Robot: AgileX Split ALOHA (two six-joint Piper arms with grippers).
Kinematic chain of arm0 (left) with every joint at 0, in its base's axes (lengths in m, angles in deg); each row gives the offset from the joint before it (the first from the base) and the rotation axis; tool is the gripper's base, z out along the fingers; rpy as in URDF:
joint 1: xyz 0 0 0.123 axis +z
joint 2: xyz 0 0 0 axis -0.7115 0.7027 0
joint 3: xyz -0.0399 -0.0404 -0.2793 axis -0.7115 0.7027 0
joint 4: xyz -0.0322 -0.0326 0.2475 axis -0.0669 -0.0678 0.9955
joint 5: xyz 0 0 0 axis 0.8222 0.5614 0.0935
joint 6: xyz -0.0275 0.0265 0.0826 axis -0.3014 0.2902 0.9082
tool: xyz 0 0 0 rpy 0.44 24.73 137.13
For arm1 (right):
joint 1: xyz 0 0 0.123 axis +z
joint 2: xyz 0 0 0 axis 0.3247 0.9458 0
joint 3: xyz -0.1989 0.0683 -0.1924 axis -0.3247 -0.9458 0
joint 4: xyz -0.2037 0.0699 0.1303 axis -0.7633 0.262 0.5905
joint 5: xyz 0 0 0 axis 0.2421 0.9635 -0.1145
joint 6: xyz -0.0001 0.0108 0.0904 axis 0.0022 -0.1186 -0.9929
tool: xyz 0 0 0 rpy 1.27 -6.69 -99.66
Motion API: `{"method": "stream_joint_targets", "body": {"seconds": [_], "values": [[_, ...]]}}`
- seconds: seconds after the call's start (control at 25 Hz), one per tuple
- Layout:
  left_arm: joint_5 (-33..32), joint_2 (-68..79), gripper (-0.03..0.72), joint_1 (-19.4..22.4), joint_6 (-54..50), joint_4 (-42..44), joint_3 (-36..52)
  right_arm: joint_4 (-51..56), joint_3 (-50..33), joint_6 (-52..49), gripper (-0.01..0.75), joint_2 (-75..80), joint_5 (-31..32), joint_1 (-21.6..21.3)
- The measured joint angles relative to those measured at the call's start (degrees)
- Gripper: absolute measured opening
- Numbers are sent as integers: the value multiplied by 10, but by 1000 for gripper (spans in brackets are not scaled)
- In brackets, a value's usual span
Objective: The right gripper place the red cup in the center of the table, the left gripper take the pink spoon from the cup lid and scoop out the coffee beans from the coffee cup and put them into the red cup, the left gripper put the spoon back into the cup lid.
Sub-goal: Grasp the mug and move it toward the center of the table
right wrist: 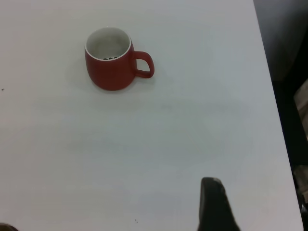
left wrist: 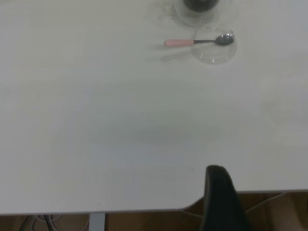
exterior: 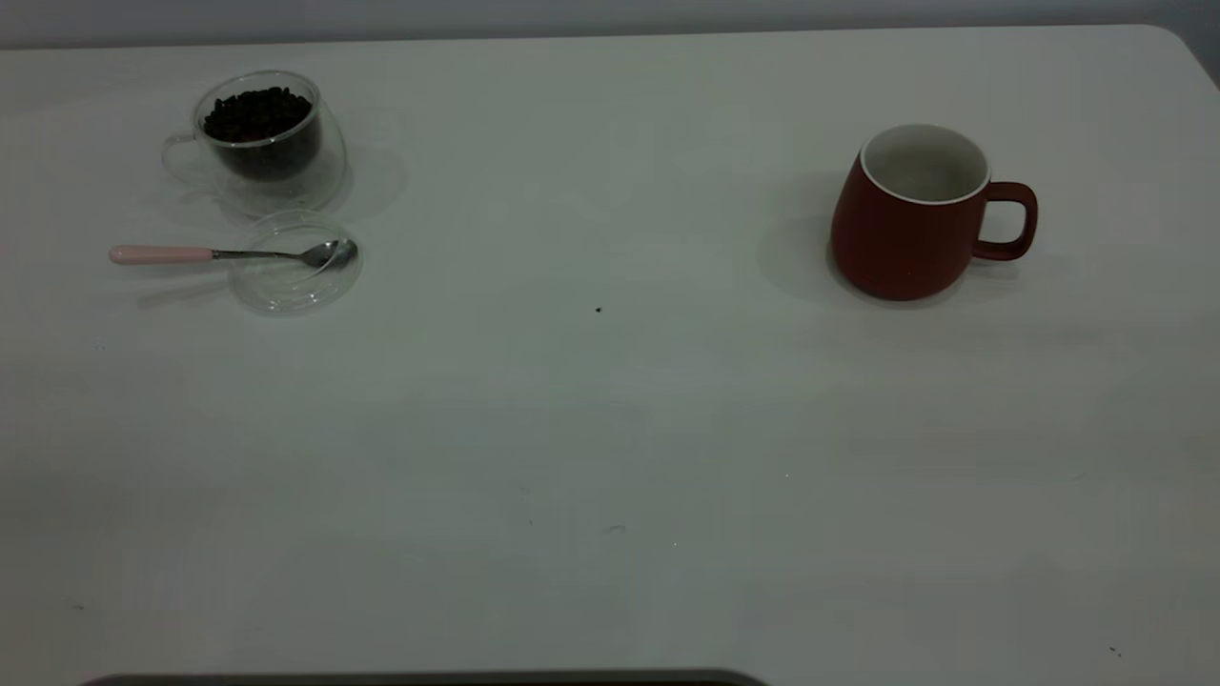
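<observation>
Only one dark finger of each end effector shows; spread cannot be told.

left hand (left wrist: 222,202) showing as one matte black wedge-shaped finger with a rounded tip, right hand (right wrist: 216,206) showing the same plain black tapering finger

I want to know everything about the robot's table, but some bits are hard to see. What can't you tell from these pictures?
- Left pincer: only one dark finger shows in the left wrist view, cut by the edge; open or shut is unclear.
- Right pincer: the same in the right wrist view.
- Both arms: outside the exterior view.
- Coffee cup: cut by the left wrist view's edge.
- Dark bits inside the red cup: too small to identify.
</observation>
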Motion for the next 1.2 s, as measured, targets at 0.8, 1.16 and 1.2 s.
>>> {"method": "stream_joint_targets", "body": {"seconds": [0.8, 1.16, 1.2], "values": [[0, 0, 480, 0, -1, 0, 0, 17, 1, 0, 486, 1, 0, 0], [0, 0, 480, 0, -1, 0, 0, 45, 7, 52, 607, 185, -105, 0], [0, 0, 480, 0, -1, 0, 0, 51, 7, 66, 610, 214, -131, 0]]}}
